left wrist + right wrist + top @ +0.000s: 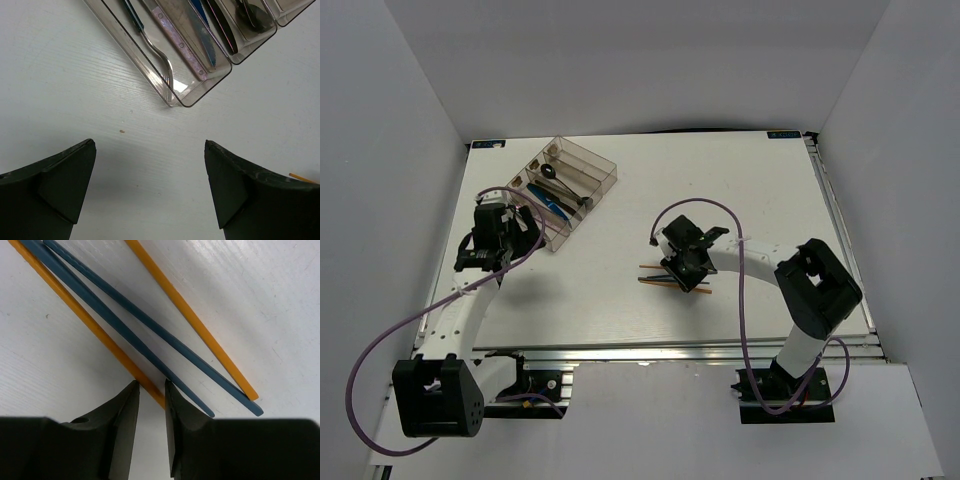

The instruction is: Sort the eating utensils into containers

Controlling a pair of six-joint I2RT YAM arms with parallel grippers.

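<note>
White table [620,310], white walls on 3 sides. 1 clear tray [605,172] sits upper left in the top view, with 4 long compartments.

Left gripper [520,240] is beside the tray's near end. In its wrist view the gripper [150,150] is spread wide and holds nothing, with the tray end [200,95] just above it. This view shows the tray contents - 5 pieces: 1 blue-handled fork [162,57], 1 pink handle [175,40], 1 blue knife [206,37], 1 dark piece [223,27], 1 black spoon [252,15].

Right gripper [685,268] is mid-frame over the chopsticks [660,281], which are partly hidden there. The right wrist view counts 4 on bare table - 2 orange [90,326] [190,315], 2 dark blue [115,326] [150,324]. The gripper [150,385] is nearly closed, leaving a slim gap. 1 orange end lies in that gap; cannot tell if it is pinched.
</note>
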